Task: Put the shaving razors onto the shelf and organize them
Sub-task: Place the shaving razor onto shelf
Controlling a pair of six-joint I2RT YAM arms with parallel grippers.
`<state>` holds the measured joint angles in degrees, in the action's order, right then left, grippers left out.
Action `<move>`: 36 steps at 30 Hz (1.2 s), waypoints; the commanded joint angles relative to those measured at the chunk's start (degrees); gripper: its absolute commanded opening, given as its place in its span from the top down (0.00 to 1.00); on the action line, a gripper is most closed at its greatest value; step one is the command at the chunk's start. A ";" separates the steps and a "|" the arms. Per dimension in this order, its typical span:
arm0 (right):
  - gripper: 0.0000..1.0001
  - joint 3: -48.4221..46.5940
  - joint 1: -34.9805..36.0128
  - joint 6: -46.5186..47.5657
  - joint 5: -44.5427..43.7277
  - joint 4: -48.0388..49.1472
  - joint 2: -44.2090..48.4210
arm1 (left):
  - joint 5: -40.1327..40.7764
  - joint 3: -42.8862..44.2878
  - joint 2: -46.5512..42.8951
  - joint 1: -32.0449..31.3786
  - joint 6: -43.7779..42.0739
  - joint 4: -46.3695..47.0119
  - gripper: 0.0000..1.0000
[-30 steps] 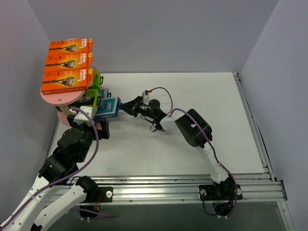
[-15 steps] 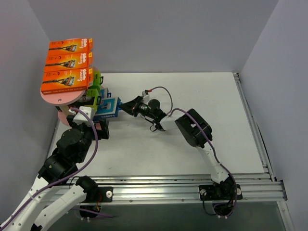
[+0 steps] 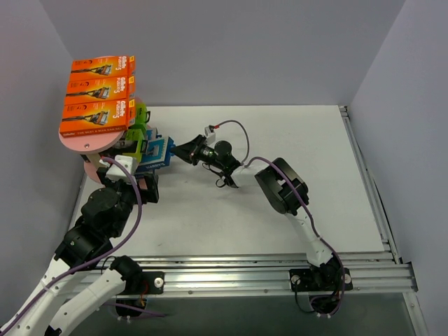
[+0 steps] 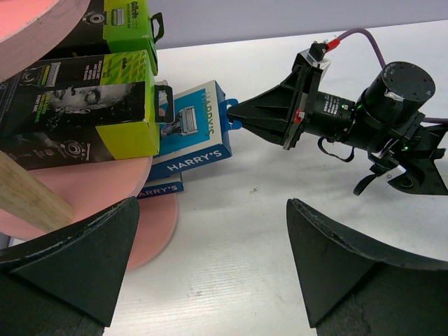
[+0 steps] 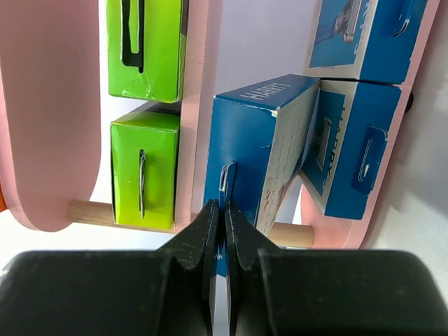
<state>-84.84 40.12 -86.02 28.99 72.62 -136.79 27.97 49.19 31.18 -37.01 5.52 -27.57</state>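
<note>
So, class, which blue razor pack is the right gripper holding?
The tilted blue pack, pinched by its hang tab; the other two lie on the shelf.

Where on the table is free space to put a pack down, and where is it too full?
The table is bare between the right arm and the right rail, and along the far wall. It is crowded at the shelf, where the right end effector pinches a blue pack.

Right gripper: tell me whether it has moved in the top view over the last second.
Yes. The right gripper, shut on the blue pack, has shifted slightly up the picture, judged against the unmoving pink shelf.
</note>
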 commanded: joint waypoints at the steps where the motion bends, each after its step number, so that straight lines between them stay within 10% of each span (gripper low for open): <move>1: 1.00 -3.05 0.40 2.52 0.98 3.15 -1.19 | -0.81 0.82 -0.68 -0.08 0.19 2.35 0.05; 36: 0.98 -15.53 2.60 4.81 1.24 -9.25 -8.67 | -0.98 0.73 -1.91 -0.16 0.28 2.26 0.05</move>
<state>-96.23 42.09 -82.15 29.02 60.62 -145.29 27.64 49.19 29.89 -37.04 5.52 -27.57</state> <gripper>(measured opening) 0.020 0.952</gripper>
